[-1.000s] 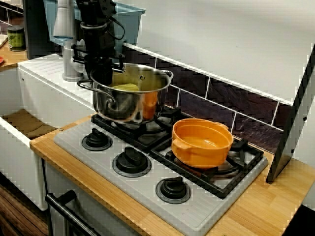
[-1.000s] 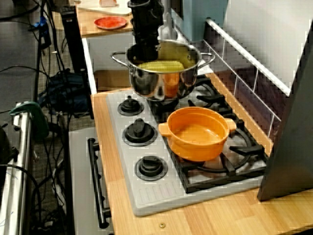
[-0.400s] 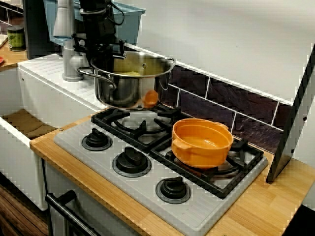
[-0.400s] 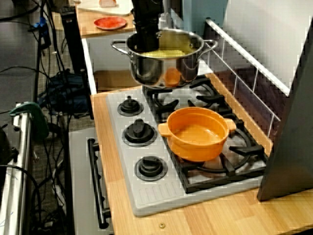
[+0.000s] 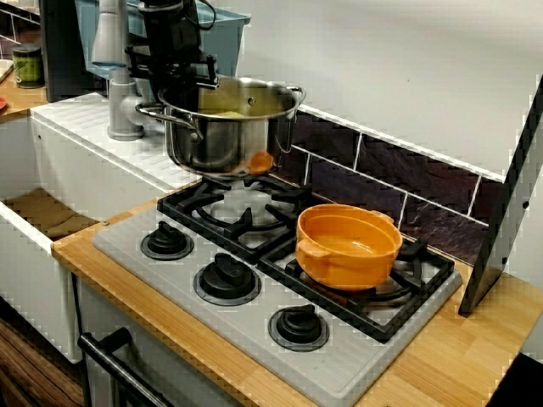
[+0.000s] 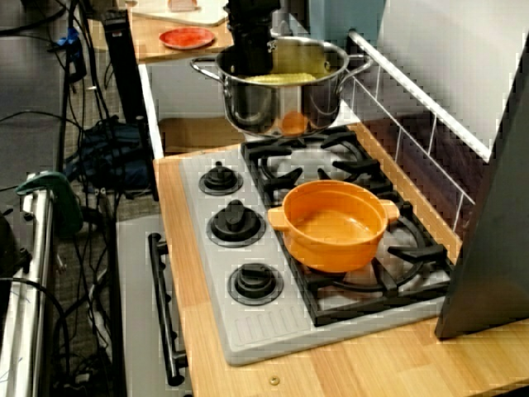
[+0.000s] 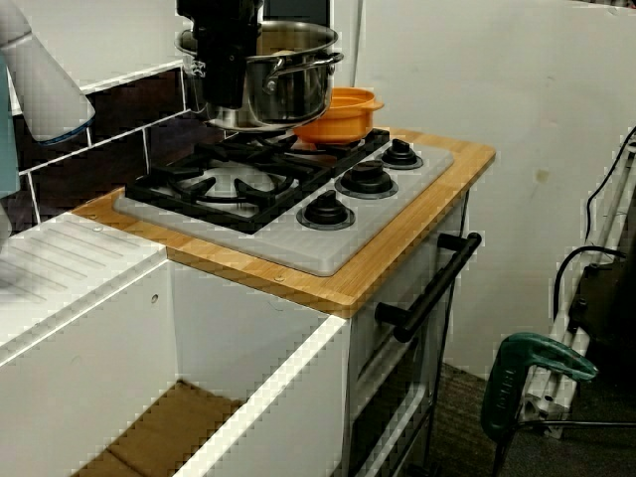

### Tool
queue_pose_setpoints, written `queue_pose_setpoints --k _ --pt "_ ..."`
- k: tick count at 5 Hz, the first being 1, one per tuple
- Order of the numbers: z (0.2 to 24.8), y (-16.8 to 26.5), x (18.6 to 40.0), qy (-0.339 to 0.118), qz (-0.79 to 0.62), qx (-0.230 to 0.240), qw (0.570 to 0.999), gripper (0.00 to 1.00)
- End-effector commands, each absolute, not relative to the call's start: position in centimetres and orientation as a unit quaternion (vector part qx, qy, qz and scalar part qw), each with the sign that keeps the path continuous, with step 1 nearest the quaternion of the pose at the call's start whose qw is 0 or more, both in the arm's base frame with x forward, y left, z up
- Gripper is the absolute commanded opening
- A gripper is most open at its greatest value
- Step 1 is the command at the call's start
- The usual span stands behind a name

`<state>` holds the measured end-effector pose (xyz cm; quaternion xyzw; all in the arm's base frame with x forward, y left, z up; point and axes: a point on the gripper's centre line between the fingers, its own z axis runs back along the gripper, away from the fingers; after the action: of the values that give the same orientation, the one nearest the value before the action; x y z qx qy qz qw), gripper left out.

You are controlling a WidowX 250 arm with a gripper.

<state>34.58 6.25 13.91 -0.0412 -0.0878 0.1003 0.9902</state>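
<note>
Riding higher over burner [image 5: 244, 206]: pot [image 5: 222, 142]

steel pot [image 5: 229, 140]: held in the air above the back-left burner grate [image 5: 242, 212]; a yellow item [image 5: 222, 113] is seen inside.
gripper [image 5: 188, 85]: black, clamped on the steel pot's left rim.
orange pot [image 5: 348, 246]: set on the right-hand burner.

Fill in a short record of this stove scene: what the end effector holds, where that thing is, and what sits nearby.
end effector: shut on the steel pot rim
pot position: in the air above the burner grate
pot contents: corn cob
nearby: empty orange pot on the neighbouring burner; three knobs in front
</note>
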Motion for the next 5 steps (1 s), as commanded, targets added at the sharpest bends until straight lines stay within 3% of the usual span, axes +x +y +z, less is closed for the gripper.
queue_pose_setpoints --k 1,5 --pt "17.9 7.2 35.1 -0.142 0.102 -0.039 0.984 0.0" --pt "16.5 6.9 35.4 -0.14 0.104 -0.024 0.984 0.0"
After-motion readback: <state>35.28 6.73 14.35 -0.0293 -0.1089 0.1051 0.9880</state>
